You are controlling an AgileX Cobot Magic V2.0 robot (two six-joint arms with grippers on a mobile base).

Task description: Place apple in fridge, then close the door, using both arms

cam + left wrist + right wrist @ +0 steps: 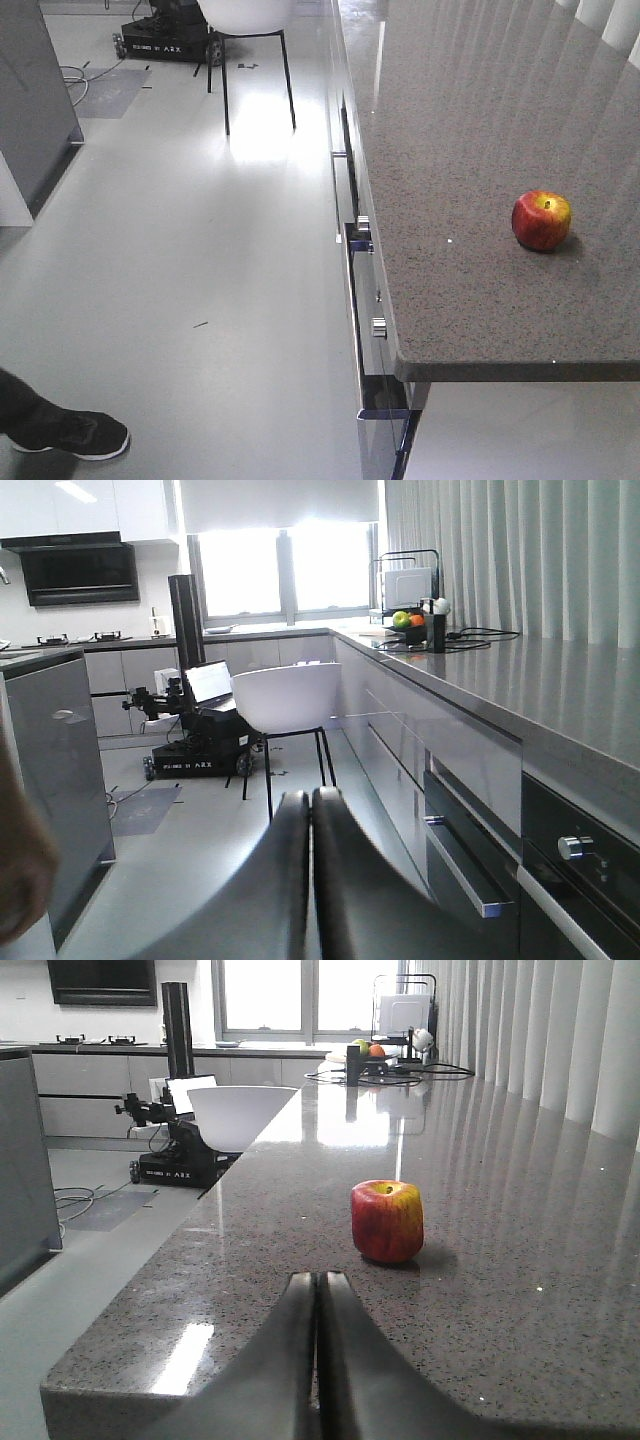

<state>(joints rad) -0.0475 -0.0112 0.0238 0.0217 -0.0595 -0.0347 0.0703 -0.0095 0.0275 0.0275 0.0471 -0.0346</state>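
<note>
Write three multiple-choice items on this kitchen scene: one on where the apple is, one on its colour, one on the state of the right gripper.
1. Where is the apple?
A. in a sink
B. on the grey counter
C. on a plate

2. What colour is the apple?
A. green all over
B. red with a yellow patch
C. purple

3. How is the right gripper?
A. shut and empty
B. shut on the apple
C. wide open

Answers:
1 B: it stands directly on the speckled counter top.
2 B: the skin is red, with yellow around the stem.
3 A: in the right wrist view the jaws meet, and the apple sits apart beyond them.
</note>
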